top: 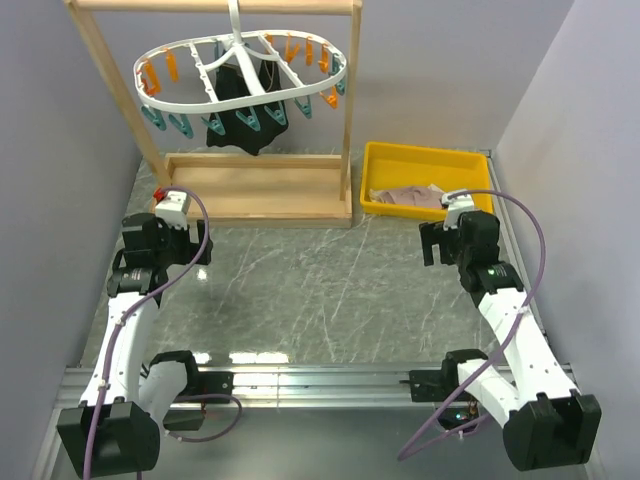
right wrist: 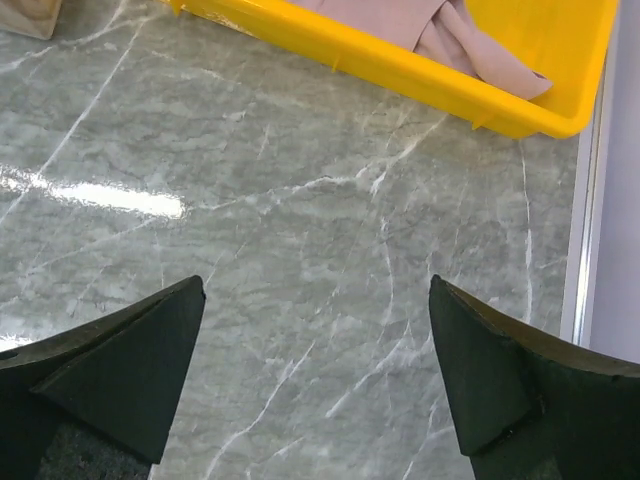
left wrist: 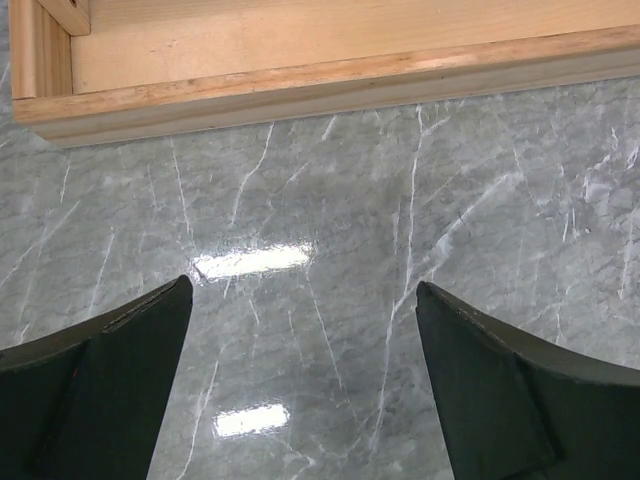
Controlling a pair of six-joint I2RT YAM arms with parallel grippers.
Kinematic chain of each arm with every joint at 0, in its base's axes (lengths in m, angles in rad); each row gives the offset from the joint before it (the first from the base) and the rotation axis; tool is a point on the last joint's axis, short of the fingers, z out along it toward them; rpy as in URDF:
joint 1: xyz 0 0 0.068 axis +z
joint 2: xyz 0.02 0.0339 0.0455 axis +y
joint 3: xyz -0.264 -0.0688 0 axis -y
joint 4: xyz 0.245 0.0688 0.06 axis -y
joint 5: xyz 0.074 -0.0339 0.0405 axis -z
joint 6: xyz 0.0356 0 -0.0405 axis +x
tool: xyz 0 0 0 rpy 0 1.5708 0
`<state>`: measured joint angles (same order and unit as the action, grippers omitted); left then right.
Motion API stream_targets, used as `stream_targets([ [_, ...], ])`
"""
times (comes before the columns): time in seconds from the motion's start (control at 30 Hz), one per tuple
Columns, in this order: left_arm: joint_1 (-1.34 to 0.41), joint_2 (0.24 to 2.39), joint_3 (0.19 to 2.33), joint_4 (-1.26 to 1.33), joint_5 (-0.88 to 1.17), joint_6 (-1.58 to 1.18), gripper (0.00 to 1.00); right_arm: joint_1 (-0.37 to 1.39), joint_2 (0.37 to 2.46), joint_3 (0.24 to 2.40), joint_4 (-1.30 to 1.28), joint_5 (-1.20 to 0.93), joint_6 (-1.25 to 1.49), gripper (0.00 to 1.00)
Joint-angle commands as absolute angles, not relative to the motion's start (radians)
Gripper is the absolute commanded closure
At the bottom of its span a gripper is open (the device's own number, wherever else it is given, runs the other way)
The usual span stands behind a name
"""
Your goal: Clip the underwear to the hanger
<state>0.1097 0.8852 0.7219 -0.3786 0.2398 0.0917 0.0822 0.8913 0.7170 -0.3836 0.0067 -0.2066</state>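
1. Top external view shows the underwear (top: pixel 405 196) crumpled in a yellow tray (top: pixel 420 150) at far right. It is well apart from the hanger (top: pixel 236 42), which hangs on the rack (top: pixel 250 190) with a black garment (top: pixel 245 110) under it.
2. Risk: the fabric lies low against the tray's near wall. A shallow grab may pinch one loose fold, or nudge the tray instead.
3. Risk: the hanger looks free to swing on its hook. Pushing cloth at a pin could rock the ring and miss the pin's mouth, and the black garment crowds the middle pins.
4. Left arm (top: pixel 130 320) is folded, with the left gripper (left wrist: pixel 303 290) aimed down at bare table just short of the rack base. Its jaws are spread wide and hold nothing.
5. Right arm (top: pixel 510 320) is also bent, with the right gripper (right wrist: pixel 317 285) tilted at the table near the tray. Its jaws are wide apart and empty.
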Motion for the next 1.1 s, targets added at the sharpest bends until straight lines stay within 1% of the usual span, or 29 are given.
stream_targets([
  [0.0,0.11,0.88,0.75,-0.338,0.244,0.072,0.01,0.075,0.946,0.811,-0.403,0.005,-0.224,0.0],
  [0.23,0.11,0.911,0.781,-0.336,0.206,0.037,0.01,0.077,1.141,0.992,-0.428,0.003,-0.229,0.0],
  [0.43,0.11,0.914,0.781,-0.331,0.21,0.006,0.01,0.077,1.376,1.225,-0.457,0.017,-0.233,0.0],
  [0.53,0.11,0.92,0.79,-0.333,0.206,0.006,0.01,0.072,1.529,1.365,-0.483,0.044,-0.203,0.0],
  [0.57,0.109,0.923,0.796,-0.336,0.203,-0.026,0.01,0.072,1.62,1.459,-0.532,0.049,-0.195,0.0],
  [0.67,0.11,0.939,0.811,-0.35,0.204,-0.023,0.01,0.066,1.789,1.633,-0.615,0.049,-0.195,0.0],
  [0.8,0.11,0.954,0.833,-0.383,0.209,0.024,0.01,0.048,1.965,1.788,-0.667,0.011,-0.196,0.01],
  [0.87,0.109,0.956,0.839,-0.393,0.206,0.035,0.01,0.029,2.067,1.883,-0.728,-0.043,-0.195,0.03],
  [0.97,0.11,0.959,0.838,-0.4,0.192,0.052,0.01,0.009,2.159,1.948,-0.758,-0.081,-0.184,0.03],
  [1.07,0.112,0.962,0.831,-0.408,0.183,0.064,0.01,0.005,2.201,1.947,-0.744,-0.098,-0.184,0.03],
])
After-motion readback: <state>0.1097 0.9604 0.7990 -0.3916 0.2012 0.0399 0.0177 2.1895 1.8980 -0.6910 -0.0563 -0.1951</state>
